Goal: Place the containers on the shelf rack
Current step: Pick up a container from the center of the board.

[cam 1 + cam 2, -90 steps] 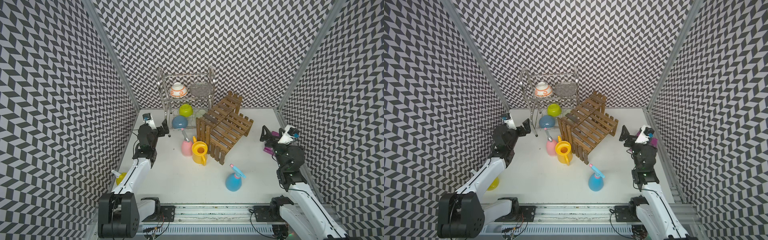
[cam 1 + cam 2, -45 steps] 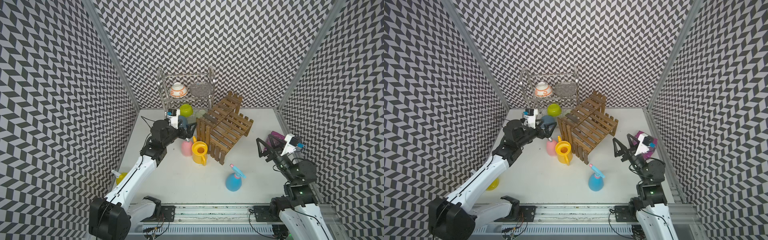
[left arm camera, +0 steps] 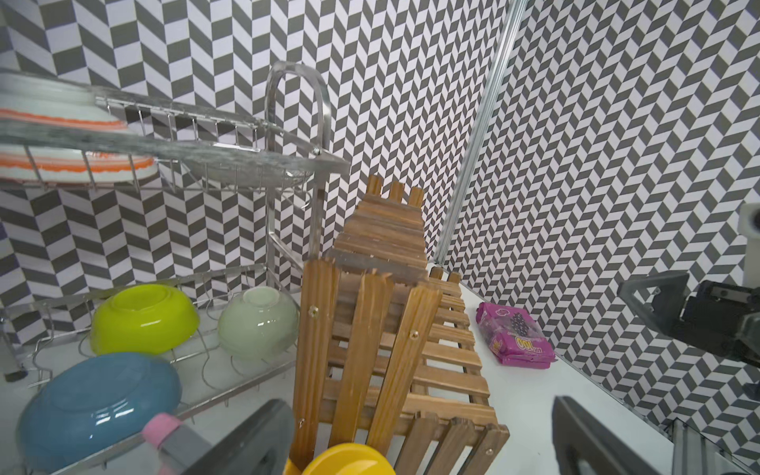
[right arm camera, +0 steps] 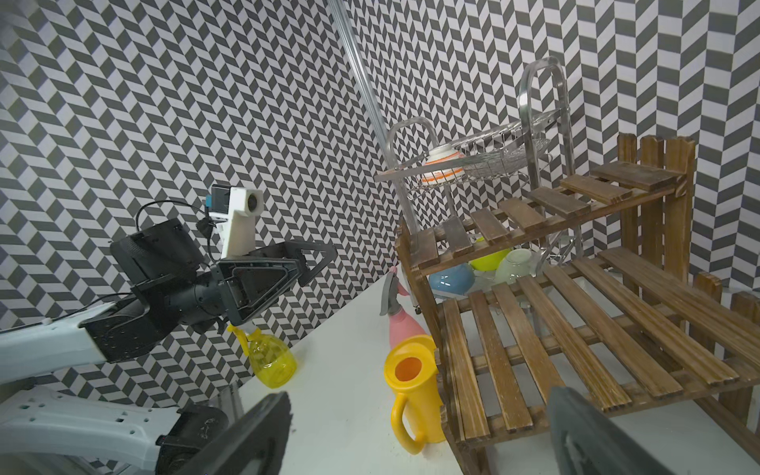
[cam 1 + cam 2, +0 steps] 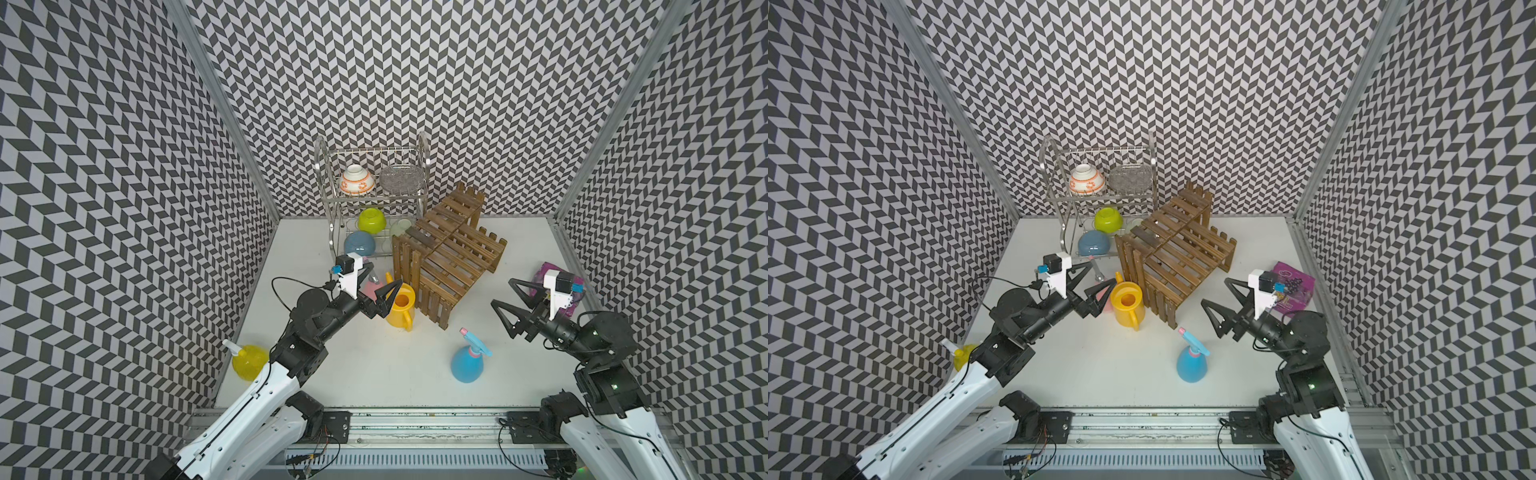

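**Shelf rack**: brown wooden slats in stepped tiers with small fence edges. It stands at an angle toward the back of the table.

**Dish rack**: silver wire, just behind the shelf rack on its left, against the back wall. An orange-and-white bowl sits on the upper level. A green bowl, a blue bowl and a pale bowl sit below.

**Containers**: all four stand upright on the table.
- **Watering can**: opaque yellow, close against the shelf rack's near left corner. Whether they touch cannot be told.
- **Pink spray bottle**: grey head, just behind the watering can, between it and the dish rack. The left claw partly hides it in both top views.
- **Blue spray bottle**: toward the front of the table, apart from the shelf rack.
- **Yellow round bottle**: translucent, at the table's left edge by the wall, beside the left arm.

**Purple package**: lies flat by the right wall, partly behind the right arm's camera.

**Left claw**: jaws spread wide, holding nothing. It is raised above the table near the pink spray bottle and the watering can, touches neither, and points toward the shelf rack.

**Right claw**: jaws spread wide, holding nothing. It is raised on the right side, apart from the blue spray bottle, and points toward the shelf rack.
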You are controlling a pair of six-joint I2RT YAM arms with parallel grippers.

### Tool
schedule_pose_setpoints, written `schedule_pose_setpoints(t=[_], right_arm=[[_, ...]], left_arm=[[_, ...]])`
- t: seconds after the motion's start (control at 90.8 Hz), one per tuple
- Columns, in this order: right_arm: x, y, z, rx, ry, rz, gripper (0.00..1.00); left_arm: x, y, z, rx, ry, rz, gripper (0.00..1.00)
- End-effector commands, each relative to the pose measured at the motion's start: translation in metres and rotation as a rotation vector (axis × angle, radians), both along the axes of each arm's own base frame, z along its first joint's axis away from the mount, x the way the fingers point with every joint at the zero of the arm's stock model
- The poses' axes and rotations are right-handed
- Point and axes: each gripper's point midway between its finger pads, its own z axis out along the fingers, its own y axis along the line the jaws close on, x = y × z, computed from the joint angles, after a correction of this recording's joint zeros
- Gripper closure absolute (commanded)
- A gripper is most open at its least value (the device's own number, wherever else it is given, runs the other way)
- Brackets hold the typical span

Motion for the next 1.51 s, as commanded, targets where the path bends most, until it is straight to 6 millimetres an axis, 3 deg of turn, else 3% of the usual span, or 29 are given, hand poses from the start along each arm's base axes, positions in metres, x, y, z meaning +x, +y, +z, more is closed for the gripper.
schedule_pose_setpoints(t=[0.0,0.11,0.573,0.782,1.08,1.212,1.333,1.498], right_arm=[[-0.007,0.009,-0.003,-0.034,0.04,0.062,0.0],[-0.005,0.015,-0.012,-0.063,0.094,0.075,0.0],[0.002,0.038,-0.046,-0.269,0.309,-0.001,0.0],[0.007,0.036,-0.059,-0.365,0.371,-0.055,0.0],[0.003,0.049,-0.073,-0.409,0.412,0.022,0.04],[-0.006,0.059,-0.083,-0.438,0.473,0.086,0.1],[-0.027,0.069,-0.086,-0.453,0.503,0.171,0.12],[-0.039,0.064,-0.082,-0.419,0.485,0.163,0.14]], left_arm=[[-0.003,0.004,0.009,-0.048,-0.015,0.013,0.0],[-0.002,0.004,0.004,-0.039,0.001,0.015,0.0],[0.008,0.001,0.015,0.002,-0.08,0.036,0.0],[0.009,0.002,0.016,0.007,-0.098,0.046,0.0],[0.007,0.01,0.022,0.021,-0.138,0.079,0.0],[0.004,0.012,0.024,0.015,-0.145,0.084,0.0],[0.001,0.015,0.024,0.003,-0.149,0.09,0.0],[-0.003,0.017,0.023,-0.01,-0.151,0.087,0.0]])
